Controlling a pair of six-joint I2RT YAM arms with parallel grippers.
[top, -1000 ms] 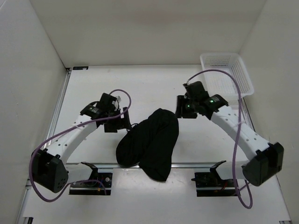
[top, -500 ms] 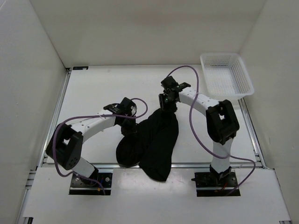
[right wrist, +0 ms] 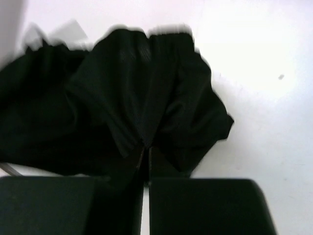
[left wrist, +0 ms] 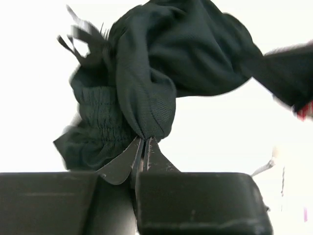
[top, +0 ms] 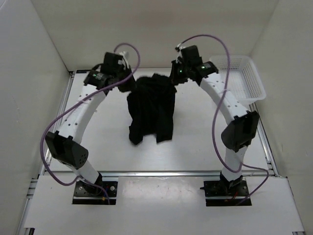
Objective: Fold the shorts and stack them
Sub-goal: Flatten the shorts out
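The black shorts [top: 151, 110] hang above the table, held up by their top edge between both arms, legs dangling toward the table's middle. My left gripper [top: 131, 84] is shut on the shorts' left top corner; its wrist view shows the fingertips [left wrist: 145, 143] pinching gathered fabric beside the elastic waistband [left wrist: 100, 115]. At the right top corner my right gripper [top: 172, 81] is shut on the shorts too, its jaws [right wrist: 145, 149] closed on a fold of black cloth [right wrist: 146, 107].
A white mesh basket [top: 238, 78] stands at the back right of the white table [top: 195, 142]. White walls close in the left, back and right. Purple cables loop from both arms.
Both grippers closed on the shorts where they lay near the front edge, then lifted them up and toward the back. The shorts now hang instead of lying flat.
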